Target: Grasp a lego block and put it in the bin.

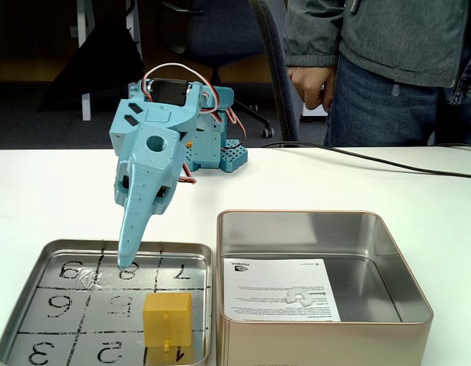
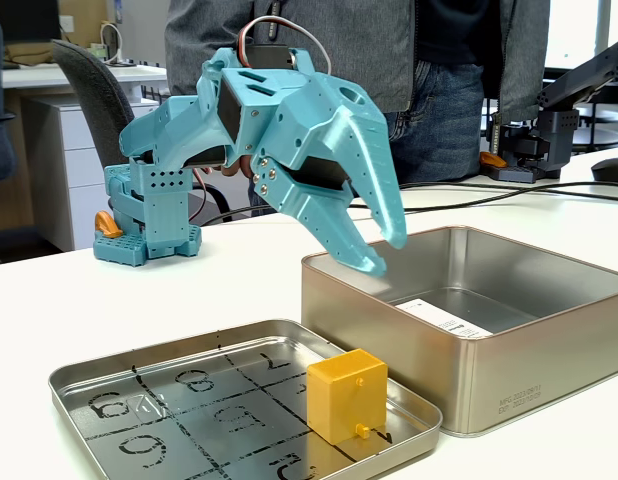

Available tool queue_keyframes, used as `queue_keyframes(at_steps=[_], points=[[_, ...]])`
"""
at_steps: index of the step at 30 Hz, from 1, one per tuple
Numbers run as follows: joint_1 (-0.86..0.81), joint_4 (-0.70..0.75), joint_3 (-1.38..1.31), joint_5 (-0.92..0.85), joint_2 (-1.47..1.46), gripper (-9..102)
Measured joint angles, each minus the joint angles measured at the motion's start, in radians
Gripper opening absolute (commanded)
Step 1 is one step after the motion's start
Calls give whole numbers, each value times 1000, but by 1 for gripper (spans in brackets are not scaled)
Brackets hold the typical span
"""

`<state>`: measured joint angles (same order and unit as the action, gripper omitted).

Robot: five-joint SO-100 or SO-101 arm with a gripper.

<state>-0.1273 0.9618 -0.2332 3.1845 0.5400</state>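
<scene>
End effector slightly open, empty, above the numbered tray. Lego block sits in that tray below it, ungrasped; bin beside holds no block.

You have a mustard-yellow plastic cube on a silver tin tray with black grid and numbers, beside a turquoise arm.

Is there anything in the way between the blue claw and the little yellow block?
No. In a fixed view, the open gripper hangs above the tray; between it and the lego block there is just air and bare tray floor with drawn numbers.
</scene>
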Motion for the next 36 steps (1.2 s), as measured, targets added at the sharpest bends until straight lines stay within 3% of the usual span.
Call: queue_keyframes(at_steps=[2, 6, 8, 18, 28, 36], points=[[15, 14, 0, 0, 0, 0], [86, 291, 0, 0, 0, 0], [106, 336, 0, 0, -2, 0], [87, 357, 0, 0, 2, 0], [64, 468, 0, 0, 11, 0], [64, 551, -3, 0, 106, 21]])
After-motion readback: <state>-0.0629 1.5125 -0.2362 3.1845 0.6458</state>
